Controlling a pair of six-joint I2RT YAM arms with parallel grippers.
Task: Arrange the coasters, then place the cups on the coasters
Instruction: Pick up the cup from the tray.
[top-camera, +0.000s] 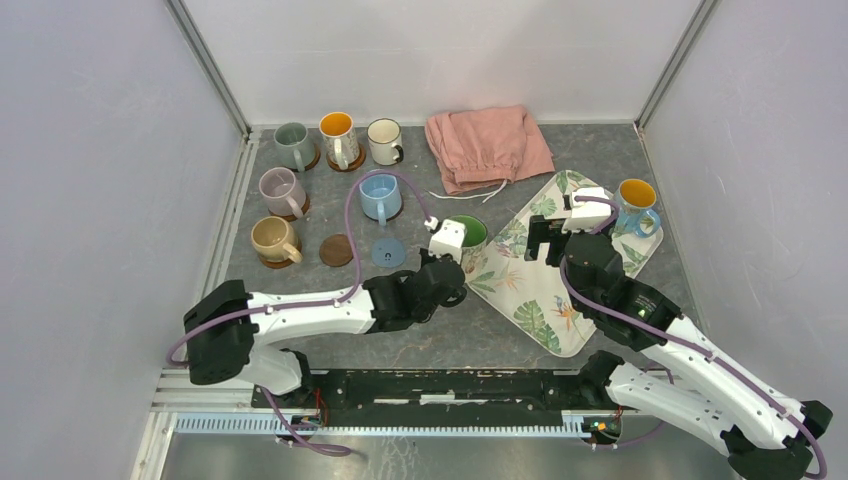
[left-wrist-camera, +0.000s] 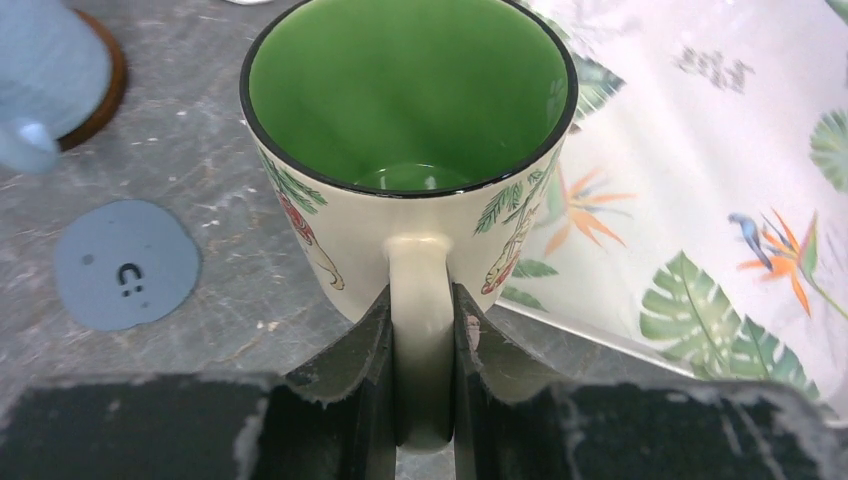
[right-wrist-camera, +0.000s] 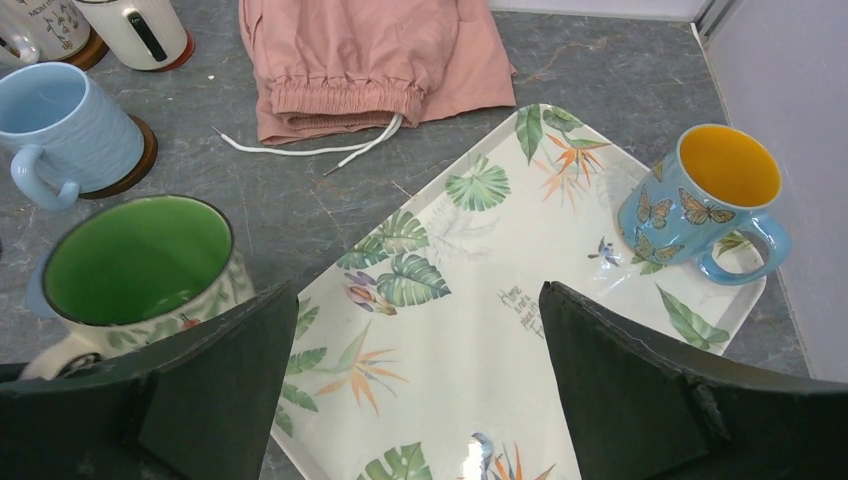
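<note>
**Left gripper pinches the green-lined mug by its handle at the tray's edge**

The left gripper is pressed tight on the handle of the green-inside mug, one finger on each side of the cream loop. That mug, printed with leaves, is upright just off the left edge of the leaf-patterned tray, over the grey table. I cannot tell whether its base is touching the table.

The right gripper hangs over the middle of the tray with its fingers spread wide and nothing between them. On the tray's far right corner stands a blue butterfly mug with an orange inside, its handle turned towards the right wall.

Left of the tray, just beyond the held mug, a blue coaster lies bare on the table, and a bare brown coaster lies just beside it, further from the tray. Further left and towards the back wall, six mugs each stand on a coaster:
- the light blue mug, nearest the tray
- the cream mug
- the orange-inside mug
- the grey-green mug
- the lilac mug
- the beige mug

Behind the tray's far left corner lies a crumpled pink cloth, its white drawstring trailing towards the tray.
</note>
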